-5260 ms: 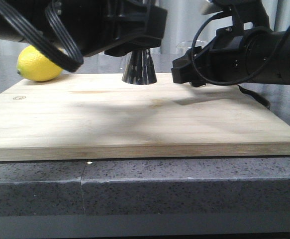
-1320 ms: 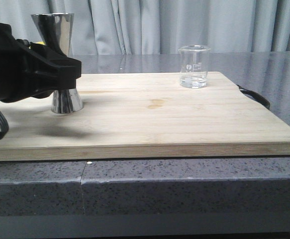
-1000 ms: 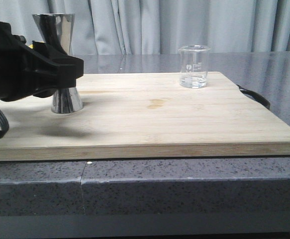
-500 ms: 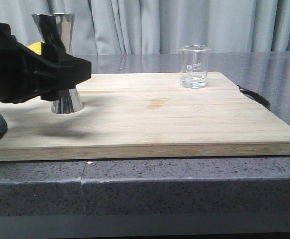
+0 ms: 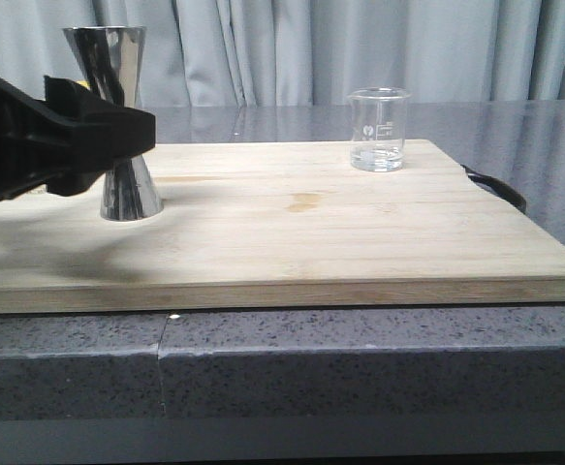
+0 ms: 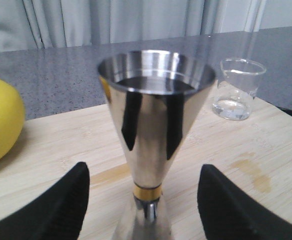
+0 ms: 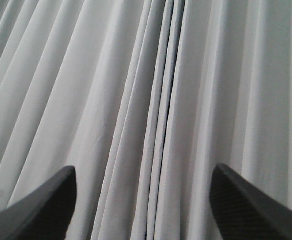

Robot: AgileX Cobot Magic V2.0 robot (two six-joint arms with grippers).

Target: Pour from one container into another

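Both fingers of my left gripper (image 6: 143, 200) stand open around the upright jigger (image 6: 153, 135), not touching; the beaker (image 5: 378, 129) is well apart, rightward.

The black left gripper (image 5: 117, 131) has drawn back leftward from the tall shiny steel hourglass jigger (image 5: 125, 121), fingers spread.

beaker (image 5: 378, 130): small, clear glass, upright, little liquid at bottom, far right | jigger (image 5: 126, 121): tall, shiny steel, gold band at waist, upright, far left, well apart from beaker
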